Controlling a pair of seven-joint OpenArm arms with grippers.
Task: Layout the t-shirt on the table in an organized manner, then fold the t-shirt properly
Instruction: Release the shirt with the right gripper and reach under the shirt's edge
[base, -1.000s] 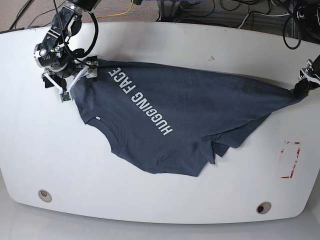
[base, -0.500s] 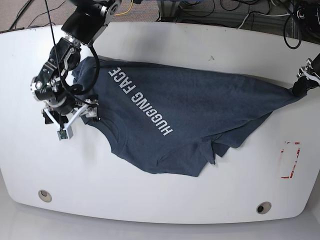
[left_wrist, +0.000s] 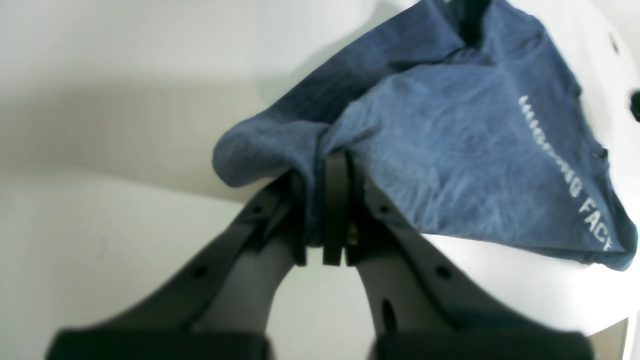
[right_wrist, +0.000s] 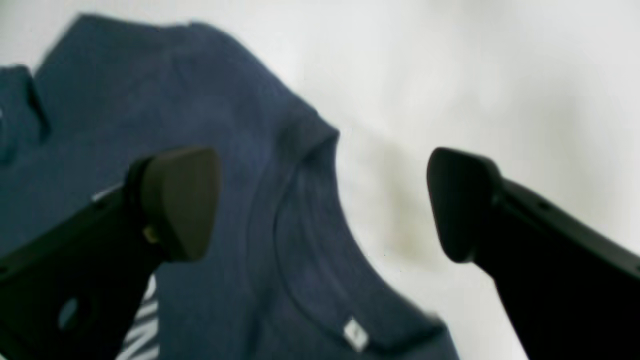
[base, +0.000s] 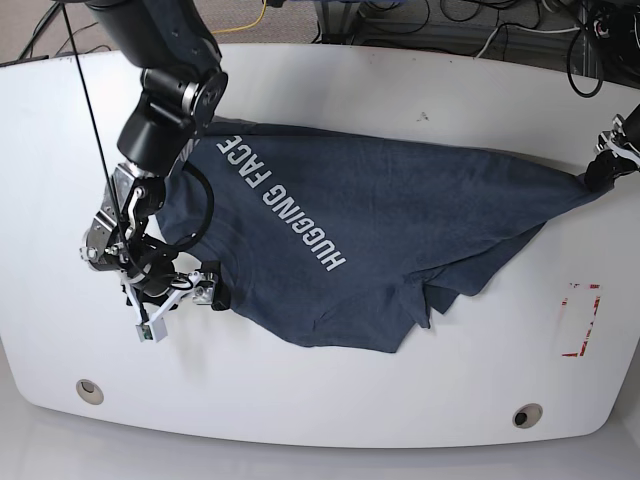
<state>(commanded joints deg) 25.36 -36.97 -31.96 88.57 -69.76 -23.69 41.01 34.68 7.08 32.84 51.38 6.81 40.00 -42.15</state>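
Left claw (left_wrist: 325, 210) pinches one dark slate-blue cotton t-shirt (base: 380, 230); right claw (right_wrist: 325, 205) spread wide above its collar, glossy white surface (base: 400, 400) beneath.

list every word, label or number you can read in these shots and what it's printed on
"HUGGING FACE": white block letters across the chest of the t-shirt, clear in the base view.
"FACE": the same print in the left wrist view, where the first word is too blurred to read.
Small white tag at the collar, right wrist view: too blurred to read.
Red-taped rectangle on the table: no text visible.
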